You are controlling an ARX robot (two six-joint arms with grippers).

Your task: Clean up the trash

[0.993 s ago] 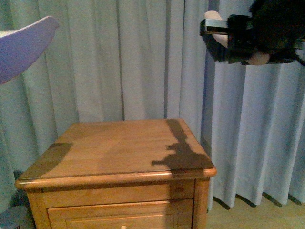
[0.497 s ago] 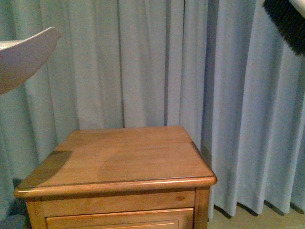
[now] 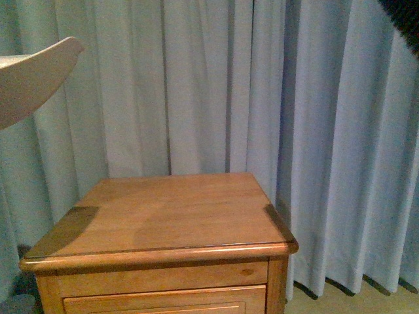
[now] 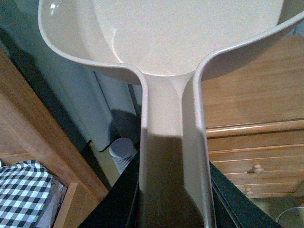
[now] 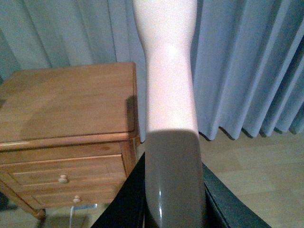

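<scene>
The beige dustpan [image 3: 31, 75] hangs high at the left edge of the front view, above and to the left of the wooden nightstand [image 3: 163, 212]. My left gripper [image 4: 173, 199] is shut on the dustpan's handle [image 4: 168, 142], and the pan [image 4: 185, 33] looks bare inside. My right gripper [image 5: 172, 194] is shut on the brush handle [image 5: 168, 80]. Only a dark bit of the brush bristles [image 3: 407, 14] shows in the front view's top right corner. The trash is out of view. No trash shows on the nightstand top.
Pale blue curtains [image 3: 196, 85] hang behind the nightstand. Its drawers with small knobs [image 4: 258, 168] face the wood floor [image 5: 256, 166]. A small white ribbed cylinder [image 4: 122, 153] stands on the floor beside other wooden furniture [image 4: 28, 118] holding a checked cloth [image 4: 21, 190].
The right gripper with the brush rose up and to the right, almost out of the front view, and its shadow left the tabletop. The dustpan stayed high at the left.
</scene>
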